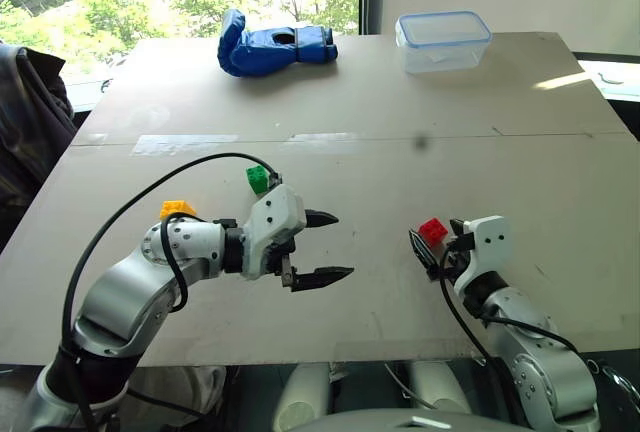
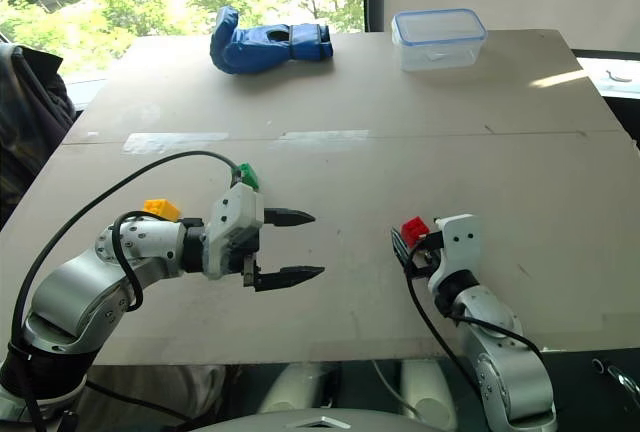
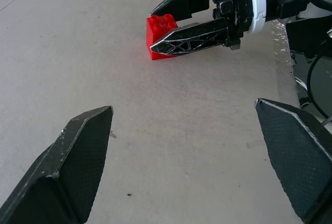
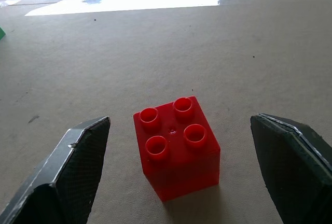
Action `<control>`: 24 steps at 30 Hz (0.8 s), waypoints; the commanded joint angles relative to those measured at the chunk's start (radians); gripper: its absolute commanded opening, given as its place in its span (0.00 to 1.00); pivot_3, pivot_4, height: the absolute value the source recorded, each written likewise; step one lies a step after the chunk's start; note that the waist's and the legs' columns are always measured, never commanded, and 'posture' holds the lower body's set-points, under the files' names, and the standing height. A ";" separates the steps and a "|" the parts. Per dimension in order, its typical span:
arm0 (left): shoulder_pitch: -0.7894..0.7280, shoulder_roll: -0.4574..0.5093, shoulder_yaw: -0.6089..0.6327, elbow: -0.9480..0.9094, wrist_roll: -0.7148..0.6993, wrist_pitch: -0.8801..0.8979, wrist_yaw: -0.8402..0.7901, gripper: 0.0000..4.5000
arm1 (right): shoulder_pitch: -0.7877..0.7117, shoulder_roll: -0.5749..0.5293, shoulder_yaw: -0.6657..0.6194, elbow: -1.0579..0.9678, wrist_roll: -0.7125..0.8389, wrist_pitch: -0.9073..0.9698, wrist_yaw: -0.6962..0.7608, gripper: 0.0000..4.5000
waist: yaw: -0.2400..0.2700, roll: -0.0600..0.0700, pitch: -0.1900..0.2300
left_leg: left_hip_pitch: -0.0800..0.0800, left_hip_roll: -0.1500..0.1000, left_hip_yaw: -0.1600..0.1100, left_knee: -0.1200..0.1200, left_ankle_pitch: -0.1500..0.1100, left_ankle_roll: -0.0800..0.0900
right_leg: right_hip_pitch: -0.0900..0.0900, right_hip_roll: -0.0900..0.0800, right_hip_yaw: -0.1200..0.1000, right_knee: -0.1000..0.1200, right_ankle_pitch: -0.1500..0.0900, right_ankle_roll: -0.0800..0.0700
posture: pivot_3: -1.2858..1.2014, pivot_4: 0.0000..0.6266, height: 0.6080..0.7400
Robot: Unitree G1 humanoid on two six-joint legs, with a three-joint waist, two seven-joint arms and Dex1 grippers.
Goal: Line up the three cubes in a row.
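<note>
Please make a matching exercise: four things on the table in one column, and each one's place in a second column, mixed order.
1. red cube
2. green cube
3. blue glove
4. clear box

a. far edge, robot's left side
b. between the open right gripper's fingers
c. far edge, robot's right side
d. just behind the left gripper

Pairs: 1-b, 2-d, 3-a, 4-c

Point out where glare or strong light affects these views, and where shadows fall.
Left eye view: the window behind the table is blown out, and a bright sun patch lies near the clear plastic box. Right wrist view: a white glare strip crosses the table beyond the red cube, which casts a small soft shadow at its base. Left wrist view: even light, and the red cube's shadow is faint.
</note>
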 commanded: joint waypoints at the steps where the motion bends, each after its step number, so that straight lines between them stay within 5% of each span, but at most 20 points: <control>1: -0.008 0.000 0.011 -0.004 0.001 -0.024 -0.009 1.00 | 0.000 -0.038 -0.031 -0.040 0.036 -0.015 0.054 0.99 | 0.000 0.000 0.000 | 0.000 0.000 0.000 0.000 0.000 0.000 | 0.000 0.000 0.000 0.000 0.000 0.000 | 0.52 0.24 1.00; 10: -0.020 -0.020 -0.020 0.012 0.013 -0.039 -0.011 1.00 | -0.058 -0.226 -0.153 0.116 0.110 -0.130 0.298 0.99 | -0.002 -0.001 0.000 | 0.001 0.000 0.001 0.000 -0.001 0.002 | 0.001 0.000 0.000 0.000 0.000 0.000 | 0.52 0.24 1.00; 18: -0.018 -0.033 -0.031 0.011 0.022 -0.046 -0.009 1.00 | -0.132 -0.360 -0.164 0.261 0.228 -0.169 0.604 0.99 | 0.000 -0.002 0.001 | 0.000 0.000 0.001 0.000 -0.001 0.002 | 0.001 0.001 0.000 0.000 0.000 0.000 | 0.52 0.24 1.00; 24: -0.006 -0.034 -0.028 0.008 0.024 -0.051 -0.007 1.00 | -0.158 -0.405 -0.142 0.348 0.197 -0.229 0.682 0.99 | 0.000 -0.002 0.001 | 0.001 0.000 0.001 0.001 -0.001 0.002 | 0.001 0.001 0.000 0.001 0.000 0.000 | 0.52 0.24 1.00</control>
